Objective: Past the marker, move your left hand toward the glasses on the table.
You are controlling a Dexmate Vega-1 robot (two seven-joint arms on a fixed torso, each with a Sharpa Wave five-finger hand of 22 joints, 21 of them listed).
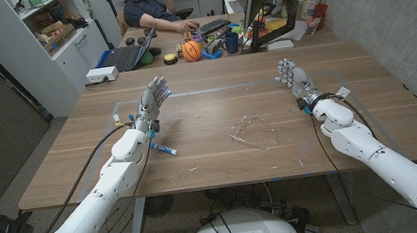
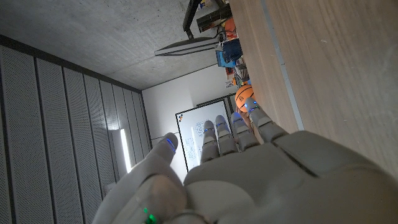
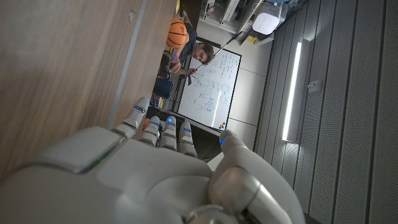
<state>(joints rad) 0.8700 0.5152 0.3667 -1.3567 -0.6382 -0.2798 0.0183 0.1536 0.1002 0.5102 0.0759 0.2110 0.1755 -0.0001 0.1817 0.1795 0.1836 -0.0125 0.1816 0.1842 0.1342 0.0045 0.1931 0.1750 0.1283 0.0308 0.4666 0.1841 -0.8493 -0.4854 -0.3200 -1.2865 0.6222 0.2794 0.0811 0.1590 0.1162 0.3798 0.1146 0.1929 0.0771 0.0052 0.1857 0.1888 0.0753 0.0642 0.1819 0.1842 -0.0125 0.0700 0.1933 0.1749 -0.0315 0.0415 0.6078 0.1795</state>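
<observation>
Wooden worktop [image 1: 222,151] | clear glasses [image 1: 252,131] at centre, 3 o'clock of marker [image 1: 164,149] | left hand [image 1: 153,100] at 12 o'clock of marker, fingers spread, empty | right hand [image 1: 291,75] likewise | risk: forearm sweeping rightward may knock marker or glasses.

Head camera looks down over table [image 1: 212,144]; wrist cameras sit close behind hands.

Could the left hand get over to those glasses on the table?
Probably yes. The left hand is open and holds nothing, the glasses lie on bare wood toward the table's middle, and the marker sits beside the forearm, off that path.
</observation>
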